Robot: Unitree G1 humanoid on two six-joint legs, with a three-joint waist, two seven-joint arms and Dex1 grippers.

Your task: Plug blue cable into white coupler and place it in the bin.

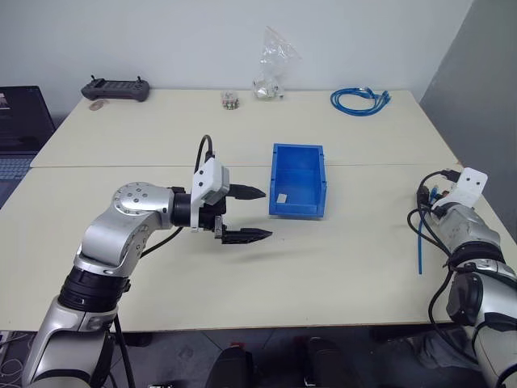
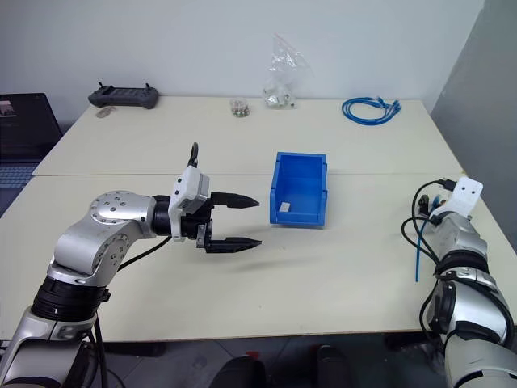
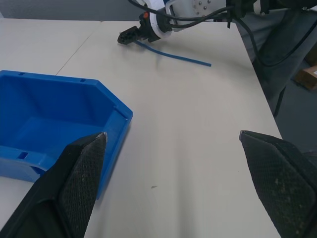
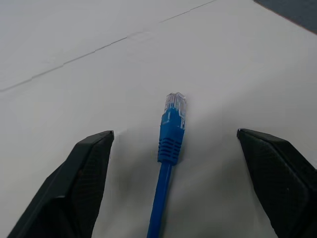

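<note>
The bin [image 1: 296,209] stands open-topped at the table's middle, and the white coupler [image 1: 281,197] lies on its floor near the front left corner. My left gripper [image 1: 249,214] hovers just left of the bin, open and empty, pointing toward it. The blue cable [image 1: 419,250] lies straight on the table at the right edge, beside my right arm. In the right wrist view its plug [image 4: 172,124] lies on the table between the fingers of my right gripper [image 4: 174,134], which stand wide open and clear of it.
A coiled bundle of blue cables [image 1: 359,101] lies at the back right. A clear plastic bag [image 1: 271,69], a small jar [image 1: 231,99] and a black controller [image 1: 115,89] line the far edge. A laptop [image 1: 20,121] sits at the far left.
</note>
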